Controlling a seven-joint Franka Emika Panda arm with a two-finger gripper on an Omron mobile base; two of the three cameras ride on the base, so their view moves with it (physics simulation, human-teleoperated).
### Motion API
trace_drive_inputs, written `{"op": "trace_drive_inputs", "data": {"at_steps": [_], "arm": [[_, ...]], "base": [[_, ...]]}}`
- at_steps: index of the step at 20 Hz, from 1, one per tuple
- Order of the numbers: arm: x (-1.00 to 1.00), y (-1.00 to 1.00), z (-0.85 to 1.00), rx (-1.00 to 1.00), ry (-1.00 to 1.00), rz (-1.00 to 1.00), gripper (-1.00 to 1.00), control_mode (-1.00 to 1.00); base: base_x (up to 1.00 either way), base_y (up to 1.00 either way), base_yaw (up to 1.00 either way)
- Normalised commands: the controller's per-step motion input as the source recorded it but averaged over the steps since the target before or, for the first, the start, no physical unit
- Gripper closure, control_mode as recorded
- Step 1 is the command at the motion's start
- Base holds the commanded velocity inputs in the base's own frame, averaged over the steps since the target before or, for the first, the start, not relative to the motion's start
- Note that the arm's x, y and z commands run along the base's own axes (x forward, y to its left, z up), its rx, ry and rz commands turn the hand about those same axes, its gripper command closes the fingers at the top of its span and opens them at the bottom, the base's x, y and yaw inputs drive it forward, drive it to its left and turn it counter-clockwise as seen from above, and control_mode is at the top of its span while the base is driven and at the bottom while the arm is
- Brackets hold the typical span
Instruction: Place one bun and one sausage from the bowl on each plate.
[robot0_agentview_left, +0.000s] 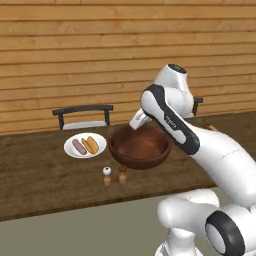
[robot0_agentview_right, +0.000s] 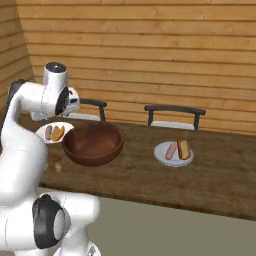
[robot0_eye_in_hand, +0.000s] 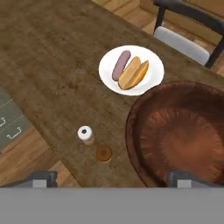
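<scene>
Two white plates sit on the wooden counter (robot0_agentview_left: 45, 190), each already carrying one sausage and one bun side by side. The left plate (robot0_agentview_left: 85, 145) holds a pinkish sausage (robot0_agentview_left: 79, 146) with a golden bun (robot0_agentview_left: 91, 144) just beside it; the right plate (robot0_agentview_right: 173, 153), well apart across the counter, holds its own sausage (robot0_agentview_right: 171, 151) and bun (robot0_agentview_right: 184, 149). Between the plates stands the large dark reddish-brown wooden bowl (robot0_agentview_left: 139, 146), its inside bare in all three views. Two small shakers, one white-topped (robot0_agentview_left: 107, 175) and one brown (robot0_agentview_left: 122, 174), stand near the bowl on the counter's front side. The gripper (robot0_eye_in_hand: 111, 180) hangs above the bowl's near rim with its finger tips spread wide, holding and touching nothing. Two dark chairs stand behind the counter.
</scene>
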Motion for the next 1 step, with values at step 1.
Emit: {"op": "trace_drive_inputs", "data": {"at_steps": [1], "arm": [[-0.54, -0.75, 1.0, 0.0, -0.03, 0.0, -1.0, -1.0]], "base": [[0.0, 0.0, 0.0]]}}
